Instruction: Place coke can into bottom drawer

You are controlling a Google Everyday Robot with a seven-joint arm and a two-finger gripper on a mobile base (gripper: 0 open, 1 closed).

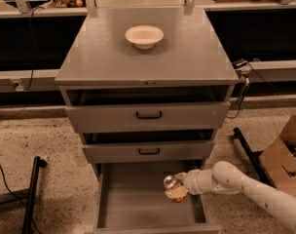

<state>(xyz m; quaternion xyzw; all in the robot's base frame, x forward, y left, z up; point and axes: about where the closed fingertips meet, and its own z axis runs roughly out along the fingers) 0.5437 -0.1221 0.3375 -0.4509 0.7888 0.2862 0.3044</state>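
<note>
The coke can (pixel 170 183) shows its silver top and a bit of red-orange side, tilted, inside the open bottom drawer (pixel 133 199) at its right side. My gripper (pixel 176 189) reaches in from the right on the white arm and is shut on the can, holding it just above the drawer's grey floor. The two upper drawers with black handles stand slightly pulled out above it.
A cream bowl (pixel 144 36) sits on the cabinet top (pixel 187 57). A cardboard box (pixel 284 160) stands on the floor at the right. A black stand leg (pixel 32 194) lies at the left, and another black bar (pixel 248 152) is right of the cabinet.
</note>
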